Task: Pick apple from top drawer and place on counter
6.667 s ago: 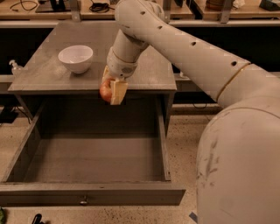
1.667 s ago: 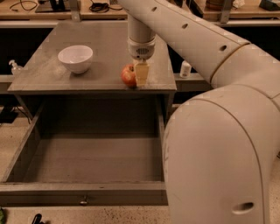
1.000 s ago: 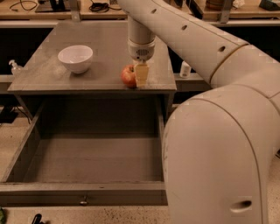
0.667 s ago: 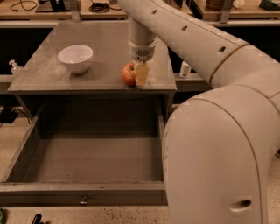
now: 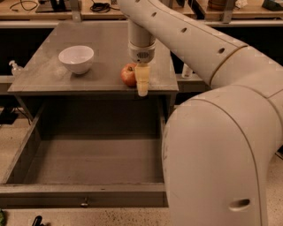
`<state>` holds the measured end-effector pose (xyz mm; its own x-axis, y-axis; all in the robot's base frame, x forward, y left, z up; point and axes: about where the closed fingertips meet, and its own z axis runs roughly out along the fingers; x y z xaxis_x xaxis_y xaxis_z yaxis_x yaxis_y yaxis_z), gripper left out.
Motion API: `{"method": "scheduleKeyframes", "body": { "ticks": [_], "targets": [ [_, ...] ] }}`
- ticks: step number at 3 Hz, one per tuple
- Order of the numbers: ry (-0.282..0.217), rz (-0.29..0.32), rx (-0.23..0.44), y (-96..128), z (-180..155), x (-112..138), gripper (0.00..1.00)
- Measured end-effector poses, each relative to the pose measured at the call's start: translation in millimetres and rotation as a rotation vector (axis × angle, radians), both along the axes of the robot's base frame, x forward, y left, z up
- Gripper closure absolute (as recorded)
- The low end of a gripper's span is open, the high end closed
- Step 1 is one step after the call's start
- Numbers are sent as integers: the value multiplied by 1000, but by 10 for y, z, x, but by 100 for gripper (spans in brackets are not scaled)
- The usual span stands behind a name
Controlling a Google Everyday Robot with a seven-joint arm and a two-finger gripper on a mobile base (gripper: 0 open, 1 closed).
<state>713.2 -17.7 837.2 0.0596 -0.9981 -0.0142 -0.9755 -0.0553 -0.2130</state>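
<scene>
Top drawer (image 5: 88,195) pulled fully out below the counter (image 5: 101,42), its flat front panel nearest the camera and its small round knob (image 5: 84,203) at the lower edge. Inside, only the drawer's own dull grey floor and side walls show. The white bowl (image 5: 76,58) stands upright on the left half of the counter, and both its outer side and part of its pale inner wall are visible. The apple (image 5: 128,75) rests on the counter to the right of centre, close to the front edge and well apart from the bowl, with a bare strip of tabletop between the two. The gripper (image 5: 142,86) hangs straight down from the arm (image 5: 185,39), just beside the apple on its right and touching it or nearly so. Its pale tip crosses the counter's front edge in this view. The gripper stands wide open, not clamped on the apple. The rear half of the counter lies open behind bowl and apple, up to the wooden workbench (image 5: 53,14) with cables (image 5: 101,6). A small clear bottle (image 5: 15,67) stands off the counter's left edge. The robot's large pale body (image 5: 216,154) fills the right foreground and covers the drawer's right front corner, while the drawer's left side borders speckled floor (image 5: 13,128).
</scene>
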Motion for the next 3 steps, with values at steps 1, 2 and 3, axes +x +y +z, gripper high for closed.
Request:
{"method": "scheduleKeyframes", "body": {
  "ticks": [1, 2, 3],
  "targets": [
    [-4, 2, 14, -13, 13, -3, 0],
    [-18, 10, 80, -78, 73, -23, 0],
    [-18, 10, 80, -78, 73, -23, 0]
  ]
}}
